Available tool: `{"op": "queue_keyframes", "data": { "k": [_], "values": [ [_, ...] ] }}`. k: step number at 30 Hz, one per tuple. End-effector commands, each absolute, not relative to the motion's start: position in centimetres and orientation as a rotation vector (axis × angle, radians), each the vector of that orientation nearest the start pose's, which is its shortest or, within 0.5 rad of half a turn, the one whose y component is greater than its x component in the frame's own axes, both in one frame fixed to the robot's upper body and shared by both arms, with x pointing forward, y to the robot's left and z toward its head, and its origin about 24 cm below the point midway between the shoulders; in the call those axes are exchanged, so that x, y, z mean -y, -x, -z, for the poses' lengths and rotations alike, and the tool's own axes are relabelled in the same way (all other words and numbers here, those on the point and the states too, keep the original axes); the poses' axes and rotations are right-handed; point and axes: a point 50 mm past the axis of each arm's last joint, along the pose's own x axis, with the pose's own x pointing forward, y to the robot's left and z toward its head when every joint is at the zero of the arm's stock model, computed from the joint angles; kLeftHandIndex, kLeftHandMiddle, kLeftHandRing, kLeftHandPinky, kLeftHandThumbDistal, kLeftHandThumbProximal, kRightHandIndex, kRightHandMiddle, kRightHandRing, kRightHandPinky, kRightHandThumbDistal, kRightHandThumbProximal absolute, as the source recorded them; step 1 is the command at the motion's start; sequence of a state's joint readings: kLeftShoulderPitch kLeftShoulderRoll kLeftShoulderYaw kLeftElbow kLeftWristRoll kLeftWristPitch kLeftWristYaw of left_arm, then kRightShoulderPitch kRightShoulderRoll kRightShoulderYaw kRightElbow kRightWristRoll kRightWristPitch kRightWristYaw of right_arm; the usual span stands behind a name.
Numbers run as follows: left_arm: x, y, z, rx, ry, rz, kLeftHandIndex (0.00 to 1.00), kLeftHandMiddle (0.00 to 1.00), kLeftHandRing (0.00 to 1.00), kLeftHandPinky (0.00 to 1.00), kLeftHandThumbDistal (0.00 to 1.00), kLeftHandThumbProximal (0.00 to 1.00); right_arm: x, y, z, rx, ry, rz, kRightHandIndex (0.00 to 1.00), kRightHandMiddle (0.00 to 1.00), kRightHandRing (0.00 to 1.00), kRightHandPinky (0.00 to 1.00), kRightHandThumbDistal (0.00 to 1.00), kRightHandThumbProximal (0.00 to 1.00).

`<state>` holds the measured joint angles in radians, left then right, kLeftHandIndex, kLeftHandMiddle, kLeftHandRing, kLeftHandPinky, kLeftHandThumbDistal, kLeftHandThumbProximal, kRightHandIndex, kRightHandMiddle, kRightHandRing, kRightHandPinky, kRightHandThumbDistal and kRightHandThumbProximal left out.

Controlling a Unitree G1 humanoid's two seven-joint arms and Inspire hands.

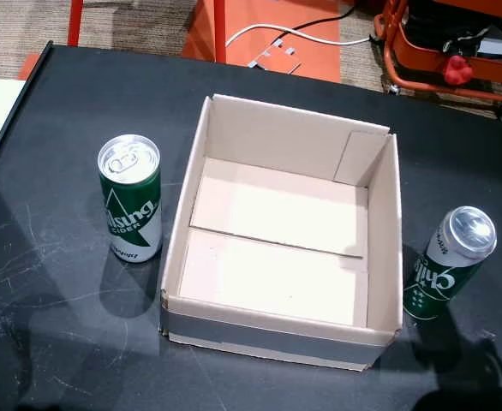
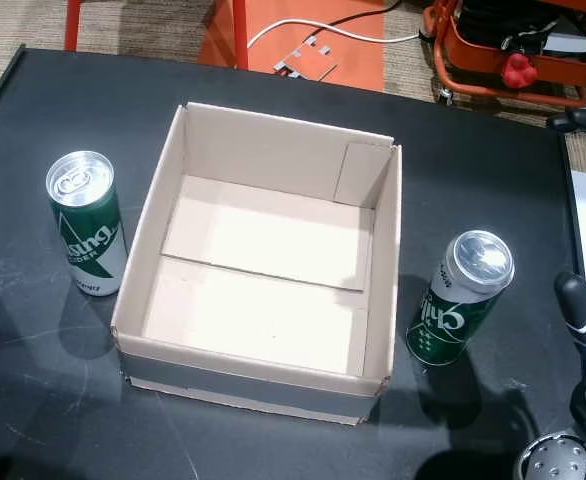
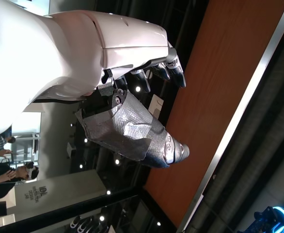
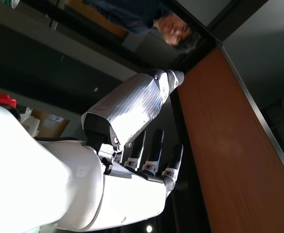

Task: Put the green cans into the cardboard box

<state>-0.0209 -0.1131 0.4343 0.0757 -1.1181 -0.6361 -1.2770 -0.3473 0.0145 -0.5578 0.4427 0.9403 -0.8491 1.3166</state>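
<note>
Two green cans standing upright on the black table [image 1: 54, 342]. Left can [image 1: 131, 197], frame left, is showing "...sung CIDER"; right can [image 1: 448, 261], frame right, has its script upside down, unreadable. Cardboard box [image 1: 281, 338] is sitting centre between them, holding nothing. Left hand [image 3: 142, 126] and right hand [image 4: 132, 141] are both hanging spread wide, holding nothing.

Looks like robotics lab or demo hall. Scratched black surface [image 1: 54, 342] serves as test bench; beyond its far edge, brown carpet, orange metal frame [image 1: 221, 30] with white cable [image 1: 294, 34], orange cart [image 2: 503, 60] carrying equipment. Past left hand [image 3: 132, 107] in left wrist view: dark hall, ceiling spotlights, seated people [image 3: 6, 167], white sign stand [image 3: 59, 194]. Above right hand [image 4: 132, 145] in right wrist view: onlooker [image 4: 147, 22], wood-panel wall.
</note>
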Motion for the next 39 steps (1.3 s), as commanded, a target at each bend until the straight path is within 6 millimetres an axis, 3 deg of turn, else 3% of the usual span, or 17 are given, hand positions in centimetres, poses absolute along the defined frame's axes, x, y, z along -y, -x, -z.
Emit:
{"op": "queue_keyframes", "data": {
  "k": [1, 3, 7, 8, 10, 12, 14, 16, 17, 18, 19, 23, 25, 31, 39],
  "values": [
    [-21.8, -18.9, -7.3, 1.169, 0.471, 0.265, 0.69, 0.79, 0.9, 0.81, 0.79, 0.22, 23.7, -24.2, -9.1, 1.145, -0.172, -0.241, 0.52, 0.57, 0.62, 0.73, 1.0, 0.75],
    [-21.9, -19.0, -7.2, 1.177, 0.448, 0.259, 0.69, 0.79, 0.9, 0.82, 0.79, 0.25, 23.6, -24.4, -9.0, 1.145, -0.173, -0.258, 0.53, 0.59, 0.63, 0.77, 0.98, 0.73],
    [-22.0, -19.2, -7.2, 1.172, 0.468, 0.283, 0.7, 0.8, 0.9, 0.81, 0.82, 0.19, 23.7, -24.6, -8.9, 1.148, -0.182, -0.284, 0.54, 0.6, 0.64, 0.77, 0.99, 0.72],
    [-22.0, -19.2, -7.2, 1.171, 0.466, 0.278, 0.7, 0.79, 0.9, 0.81, 0.81, 0.22, 23.7, -24.6, -8.9, 1.145, -0.186, -0.286, 0.54, 0.6, 0.65, 0.78, 0.98, 0.72],
    [-22.2, -19.2, -7.2, 1.17, 0.467, 0.276, 0.69, 0.79, 0.9, 0.81, 0.81, 0.21, 23.6, -24.5, -8.8, 1.137, -0.169, -0.259, 0.54, 0.61, 0.65, 0.78, 0.99, 0.77],
    [-22.3, -19.4, -7.2, 1.166, 0.483, 0.292, 0.7, 0.8, 0.9, 0.81, 0.8, 0.18, 23.6, -24.5, -8.5, 1.124, -0.128, -0.216, 0.55, 0.63, 0.66, 0.8, 0.94, 0.81],
    [-22.5, -19.4, -7.3, 1.165, 0.481, 0.294, 0.69, 0.79, 0.9, 0.81, 0.75, 0.2, 23.6, -24.6, -8.1, 1.086, -0.112, -0.21, 0.6, 0.66, 0.69, 0.81, 0.9, 0.81],
    [-22.6, -19.5, -7.4, 1.168, 0.473, 0.295, 0.68, 0.79, 0.9, 0.81, 0.7, 0.22, 23.8, -24.9, -7.4, 1.015, -0.102, -0.202, 0.66, 0.69, 0.71, 0.8, 0.99, 0.83],
    [-22.6, -19.6, -7.4, 1.171, 0.469, 0.294, 0.68, 0.79, 0.91, 0.82, 0.69, 0.24, 23.9, -25.1, -7.1, 0.976, -0.109, -0.203, 0.71, 0.7, 0.71, 0.8, 1.0, 0.77],
    [-22.5, -19.6, -7.3, 1.174, 0.469, 0.297, 0.68, 0.8, 0.91, 0.83, 0.72, 0.25, 24.1, -25.4, -6.9, 0.938, -0.135, -0.224, 0.75, 0.72, 0.73, 0.82, 0.92, 0.65],
    [-22.5, -19.7, -7.3, 1.175, 0.47, 0.299, 0.69, 0.8, 0.92, 0.83, 0.72, 0.25, 24.2, -25.6, -6.7, 0.913, -0.148, -0.238, 0.78, 0.75, 0.75, 0.83, 0.94, 0.64],
    [-22.4, -19.9, -7.1, 1.176, 0.477, 0.298, 0.7, 0.8, 0.93, 0.83, 0.71, 0.26, 24.9, -26.2, -6.3, 0.819, -0.078, -0.253, 0.82, 0.77, 0.76, 0.82, 0.9, 0.73],
    [-22.5, -20.0, -7.1, 1.172, 0.496, 0.315, 0.7, 0.8, 0.93, 0.83, 0.73, 0.22, 25.4, -26.4, -6.4, 0.766, 0.01, -0.263, 0.81, 0.76, 0.75, 0.81, 0.99, 0.76],
    [-22.9, -20.1, -7.2, 1.175, 0.468, 0.298, 0.69, 0.8, 0.93, 0.84, 0.65, 0.26, 26.3, -26.7, -6.8, 0.69, 0.131, -0.332, 0.8, 0.77, 0.76, 0.79, 1.0, 0.75],
    [-23.3, -20.2, -7.2, 1.177, 0.47, 0.315, 0.71, 0.81, 0.93, 0.84, 0.64, 0.24, 26.5, -26.3, -6.1, 0.653, 0.111, -0.333, 0.76, 0.75, 0.75, 0.78, 1.0, 0.7]
  ]
}}
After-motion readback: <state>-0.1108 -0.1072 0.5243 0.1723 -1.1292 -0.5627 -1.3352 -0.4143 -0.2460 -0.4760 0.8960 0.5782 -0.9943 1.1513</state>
